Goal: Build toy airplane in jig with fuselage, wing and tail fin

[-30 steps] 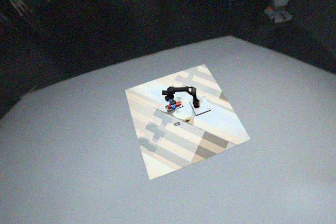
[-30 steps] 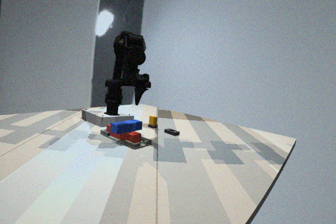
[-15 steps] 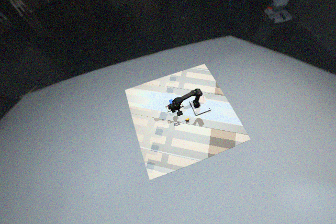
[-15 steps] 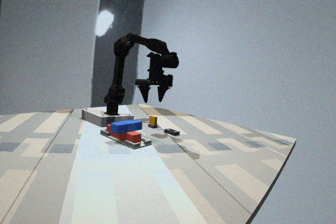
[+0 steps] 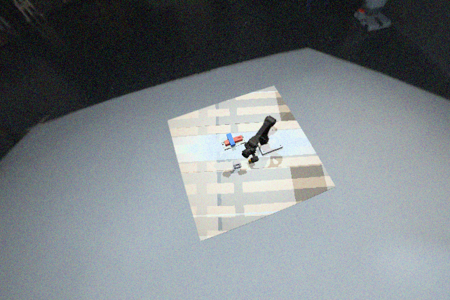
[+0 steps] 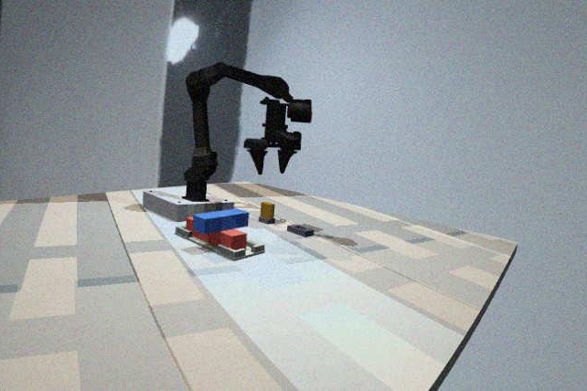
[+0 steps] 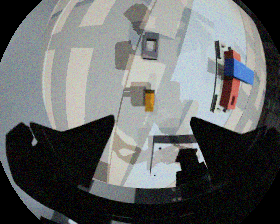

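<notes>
The red fuselage [image 5: 238,138] [image 6: 232,238] [image 7: 231,96] lies in the grey cradle [image 6: 258,248] [image 7: 214,103], looking flat. The blue wing [image 5: 230,139] [image 6: 220,221] [image 7: 241,71] lies across its top; its tab is hidden. A dark socket opening shows near one end of the fuselage in the wrist view. The yellow tail fin [image 5: 249,160] [image 6: 267,210] [image 7: 149,101] stands upright in a small dark holder [image 6: 266,220], apart from the fuselage. My gripper [image 6: 271,173] [image 7: 153,120] is open and empty, pointing down high above the table, near the fin's side of the cradle.
A second small dark holder [image 6: 300,231] [image 7: 144,46], with nothing in it, lies beside the fin's holder. The arm's pale base plate [image 5: 272,150] [image 6: 160,207] [image 7: 161,155] is behind the cradle and fin. Patterned strips cover the table [image 5: 214,226] [image 6: 349,368].
</notes>
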You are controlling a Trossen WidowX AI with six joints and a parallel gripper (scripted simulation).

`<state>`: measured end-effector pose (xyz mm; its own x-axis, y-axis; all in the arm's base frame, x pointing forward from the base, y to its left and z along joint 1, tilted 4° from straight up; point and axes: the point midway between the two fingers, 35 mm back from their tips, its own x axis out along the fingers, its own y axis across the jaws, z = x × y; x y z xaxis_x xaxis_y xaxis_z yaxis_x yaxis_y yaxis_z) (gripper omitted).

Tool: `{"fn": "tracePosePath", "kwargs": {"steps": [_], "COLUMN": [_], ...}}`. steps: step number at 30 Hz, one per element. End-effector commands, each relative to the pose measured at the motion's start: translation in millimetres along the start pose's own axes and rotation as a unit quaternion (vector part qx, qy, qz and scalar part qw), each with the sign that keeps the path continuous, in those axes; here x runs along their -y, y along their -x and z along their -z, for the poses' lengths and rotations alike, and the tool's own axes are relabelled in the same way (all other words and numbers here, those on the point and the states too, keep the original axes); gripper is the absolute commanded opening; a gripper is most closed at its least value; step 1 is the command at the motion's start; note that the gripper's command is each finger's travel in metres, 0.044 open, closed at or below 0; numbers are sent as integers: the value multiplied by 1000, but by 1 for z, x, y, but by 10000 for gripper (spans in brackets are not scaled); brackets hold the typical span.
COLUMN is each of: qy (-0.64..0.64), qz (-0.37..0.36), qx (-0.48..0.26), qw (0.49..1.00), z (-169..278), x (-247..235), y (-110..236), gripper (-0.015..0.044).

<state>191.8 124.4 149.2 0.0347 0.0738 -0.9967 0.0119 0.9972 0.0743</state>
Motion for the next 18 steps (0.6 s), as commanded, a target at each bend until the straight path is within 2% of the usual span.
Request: {"fn": "tracePosePath", "kwargs": {"steps": [1, 6, 18], "qy": [-5, -5, -5], "qz": [0, 0, 0], "qx": [-5, -5, -5], "qw": [1000, 1000, 1000], "z": [6, 7, 7], "x": [-2, -2, -2], "y": [-4, -57, -74], "gripper": [440, 440, 440]}}
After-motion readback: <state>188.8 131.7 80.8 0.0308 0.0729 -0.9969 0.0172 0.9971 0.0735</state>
